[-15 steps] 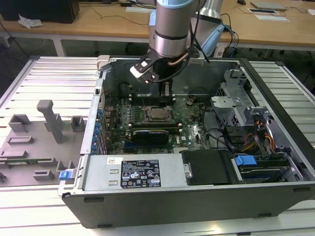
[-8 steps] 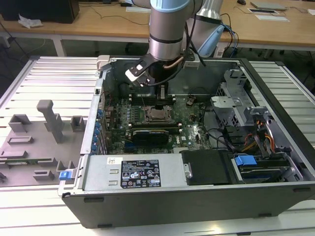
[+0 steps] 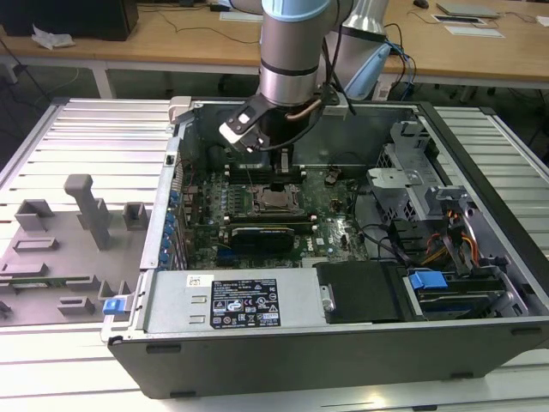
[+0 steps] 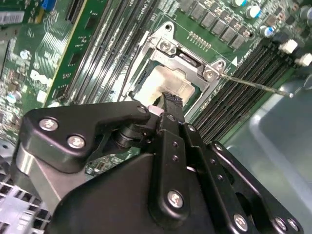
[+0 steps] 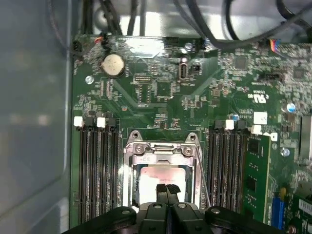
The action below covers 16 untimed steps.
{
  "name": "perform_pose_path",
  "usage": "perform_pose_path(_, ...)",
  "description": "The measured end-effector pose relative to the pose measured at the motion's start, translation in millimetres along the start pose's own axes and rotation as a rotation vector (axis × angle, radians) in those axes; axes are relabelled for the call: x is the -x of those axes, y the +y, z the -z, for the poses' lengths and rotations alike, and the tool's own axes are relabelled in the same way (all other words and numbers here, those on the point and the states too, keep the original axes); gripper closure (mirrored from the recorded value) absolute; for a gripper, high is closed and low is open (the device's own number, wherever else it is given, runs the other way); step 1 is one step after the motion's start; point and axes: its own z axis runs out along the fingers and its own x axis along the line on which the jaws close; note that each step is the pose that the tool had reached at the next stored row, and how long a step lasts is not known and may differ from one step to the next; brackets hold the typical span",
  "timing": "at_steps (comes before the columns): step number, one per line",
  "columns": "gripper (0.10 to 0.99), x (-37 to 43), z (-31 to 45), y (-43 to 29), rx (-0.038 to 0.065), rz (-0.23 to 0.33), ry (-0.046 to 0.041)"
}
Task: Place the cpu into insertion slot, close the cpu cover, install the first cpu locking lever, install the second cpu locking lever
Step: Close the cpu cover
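Finds the gripper (image 5: 166, 188) clenched, fingers pressed flat together with nothing between them, pointing down into the open computer case (image 3: 343, 343). Puts the fingertips straight over the chip (image 5: 157, 173), close above its pale metal top; cannot tell whether touching or just clear of it. Places the chip flat inside the socket (image 4: 140, 80) on the green board (image 5: 161, 97), between two banks of long black memory slots (image 5: 97, 170). Shows the cover (image 5: 161, 149) lying down around the chip as a silvery frame along every visible edge, leaving the pale top bare through the window. In the second wrist view, shows a thin wire lever (image 4: 253, 86) reaching out from one corner of the socket across the memory slots, well off the frame. In the exterior view, sets the arm's wrist above the middle of the board, with the socket directly beneath the fingers.
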Motion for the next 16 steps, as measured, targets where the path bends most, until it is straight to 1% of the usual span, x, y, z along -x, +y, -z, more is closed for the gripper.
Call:
perform_pose_path(1,0.980,0.0,0.0,0.0,0.000,0.045,-0.0004)
perform_pose_path(5,0.980,0.0,-0.1,0.0,0.001,0.125,-0.0010)
perform_pose_path(8,0.980,0.0,-0.1,0.0,0.001,0.233,-0.0019)
perform_pose_path(10,0.980,0.0,-0.1,0.0,0.001,0.288,-0.0024)
perform_pose_path(11,0.980,0.0,-0.1,0.0,0.002,0.306,-0.0026)
perform_pose_path(12,0.980,0.0,-0.1,0.0,0.002,0.336,-0.0028)
perform_pose_path(16,0.980,0.0,-0.1,0.0,0.002,0.407,-0.0035)
